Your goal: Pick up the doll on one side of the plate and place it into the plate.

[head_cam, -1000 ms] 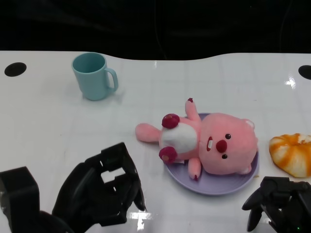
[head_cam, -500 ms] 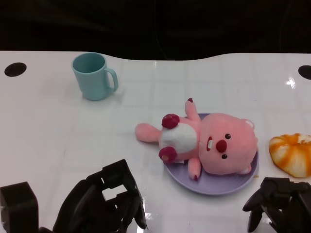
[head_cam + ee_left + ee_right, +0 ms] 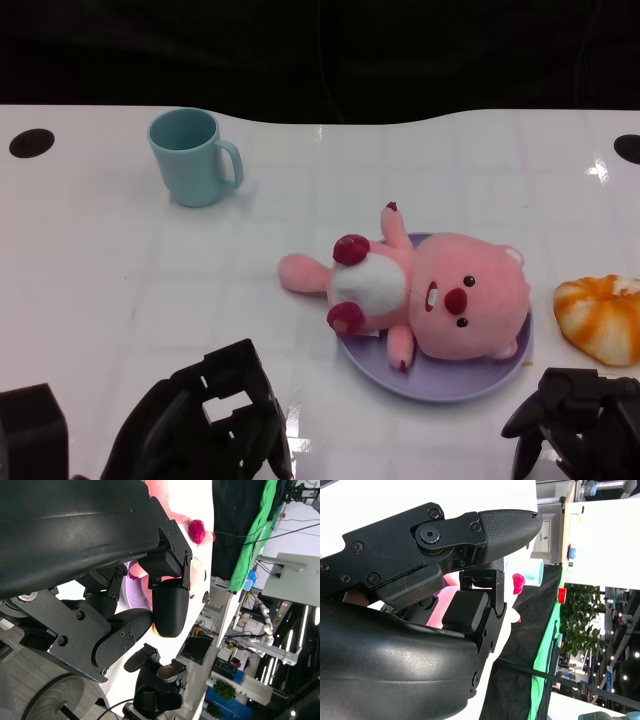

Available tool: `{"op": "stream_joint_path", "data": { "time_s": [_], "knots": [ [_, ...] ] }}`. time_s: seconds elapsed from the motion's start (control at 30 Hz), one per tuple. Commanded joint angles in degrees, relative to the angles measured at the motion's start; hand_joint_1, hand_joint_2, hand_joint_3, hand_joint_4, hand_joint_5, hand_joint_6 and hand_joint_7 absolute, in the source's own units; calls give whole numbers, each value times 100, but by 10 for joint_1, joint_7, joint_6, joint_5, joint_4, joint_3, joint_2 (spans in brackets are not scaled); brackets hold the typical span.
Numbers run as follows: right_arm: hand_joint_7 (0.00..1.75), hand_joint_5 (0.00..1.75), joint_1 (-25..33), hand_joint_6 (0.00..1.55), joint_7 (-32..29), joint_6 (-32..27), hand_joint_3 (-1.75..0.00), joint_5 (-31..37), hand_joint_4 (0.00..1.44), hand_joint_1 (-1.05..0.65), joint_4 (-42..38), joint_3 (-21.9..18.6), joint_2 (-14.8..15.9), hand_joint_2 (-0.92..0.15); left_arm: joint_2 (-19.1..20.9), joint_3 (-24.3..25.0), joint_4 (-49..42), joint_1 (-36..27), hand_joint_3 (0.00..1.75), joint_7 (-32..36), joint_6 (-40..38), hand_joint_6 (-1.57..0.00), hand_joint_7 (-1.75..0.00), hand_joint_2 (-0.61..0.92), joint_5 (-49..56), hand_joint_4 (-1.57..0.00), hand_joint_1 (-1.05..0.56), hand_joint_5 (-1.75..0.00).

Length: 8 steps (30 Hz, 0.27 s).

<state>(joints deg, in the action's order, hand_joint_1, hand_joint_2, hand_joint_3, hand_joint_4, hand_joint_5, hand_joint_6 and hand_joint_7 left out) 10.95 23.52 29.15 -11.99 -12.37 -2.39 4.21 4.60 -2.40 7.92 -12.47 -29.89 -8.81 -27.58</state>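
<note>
Nearest the camera, the left hand (image 3: 205, 425) has drawn back toward the near edge of the counter (image 3: 110, 270) over the last second; it holds nothing, fingers loosely curled and apart. At near right, the right hand (image 3: 575, 420) is unchanged, likewise empty. Beyond them the pink doll (image 3: 420, 290) lies head and torso on the purple plate (image 3: 450, 385), its tail trailing left over the rim. The placement appears complete. Farther left stands a teal mug (image 3: 192, 155).

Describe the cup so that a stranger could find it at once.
On the white table, look to the far left, away from the purple plate holding the pink doll. The cup stands upright there alone, the only teal thing, with one handle.
</note>
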Motion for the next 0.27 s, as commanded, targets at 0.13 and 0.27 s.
{"op": "stream_joint_path", "data": {
  "time_s": [0.13,0.27],
  "knots": [
    [87,130,4,110,0,4,-31,-5,110,-98,4,-8,9,-92,1,9,-4,6,122,-3,13,-68,-157,53,4,-76,-17,-173],
    [87,130,5,111,-1,3,-31,-4,110,-99,5,-8,9,-92,1,11,-7,7,122,-5,18,-67,-158,53,5,-75,-17,-173]
  ]
}}
